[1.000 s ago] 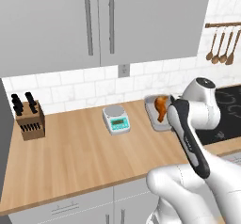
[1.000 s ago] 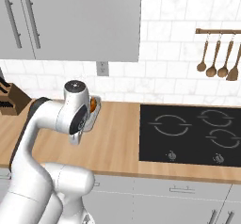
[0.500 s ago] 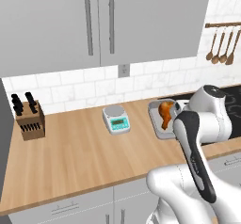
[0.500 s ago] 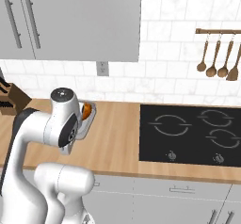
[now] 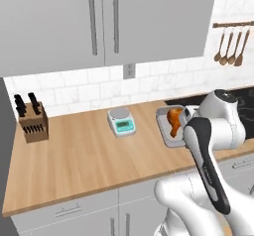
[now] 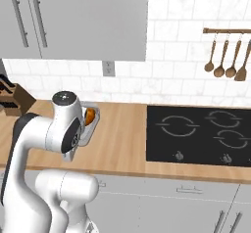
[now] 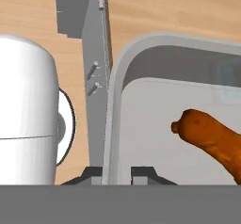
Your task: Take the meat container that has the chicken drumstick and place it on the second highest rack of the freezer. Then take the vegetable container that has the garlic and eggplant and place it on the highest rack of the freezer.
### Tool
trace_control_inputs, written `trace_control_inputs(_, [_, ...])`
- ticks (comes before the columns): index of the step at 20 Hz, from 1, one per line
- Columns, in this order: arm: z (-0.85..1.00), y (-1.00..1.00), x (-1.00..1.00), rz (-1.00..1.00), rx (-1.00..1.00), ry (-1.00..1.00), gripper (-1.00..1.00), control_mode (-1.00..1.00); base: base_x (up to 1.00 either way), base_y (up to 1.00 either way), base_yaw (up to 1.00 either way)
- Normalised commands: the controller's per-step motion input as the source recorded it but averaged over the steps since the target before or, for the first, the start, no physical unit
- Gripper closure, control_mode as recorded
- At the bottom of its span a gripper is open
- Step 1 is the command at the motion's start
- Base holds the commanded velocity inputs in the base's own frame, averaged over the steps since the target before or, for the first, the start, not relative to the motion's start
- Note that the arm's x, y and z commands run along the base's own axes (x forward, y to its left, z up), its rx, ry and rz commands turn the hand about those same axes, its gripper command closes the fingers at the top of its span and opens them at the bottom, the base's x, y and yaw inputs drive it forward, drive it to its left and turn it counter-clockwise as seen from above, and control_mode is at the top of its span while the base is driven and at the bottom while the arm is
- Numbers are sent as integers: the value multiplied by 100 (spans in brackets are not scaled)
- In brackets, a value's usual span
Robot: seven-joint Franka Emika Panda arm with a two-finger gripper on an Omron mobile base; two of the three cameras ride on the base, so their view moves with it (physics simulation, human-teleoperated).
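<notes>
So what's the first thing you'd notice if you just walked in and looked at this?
Probably the orange-brown chicken drumstick lying in its grey tray held above the wooden counter, with the robot's white arm bent right beside it. In the hand view the tray's rim runs between the two dark fingers. After that, the black cooktop and the wooden spoons hanging above it on the white tile wall.

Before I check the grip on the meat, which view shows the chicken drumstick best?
The hand view: the chicken drumstick lies close and large on the tray floor. The left base view shows it small but whole beside the arm. In the right base view, just an orange sliver peeks past the arm.
</notes>
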Motion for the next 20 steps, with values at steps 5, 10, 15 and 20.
trace_control_inputs(5, [0, 0, 0, 0, 0, 0, 100, 100, -100, 32, 0])
trace_control_inputs(10, [0, 0, 0, 0, 0, 0, 100, 100, -97, 76, 26])
trace_control_inputs(15, [0, 0, 0, 0, 0, 0, 100, 100, -97, 63, 37])
trace_control_inputs(20, [0, 0, 0, 0, 0, 0, 100, 100, -57, 98, 33])
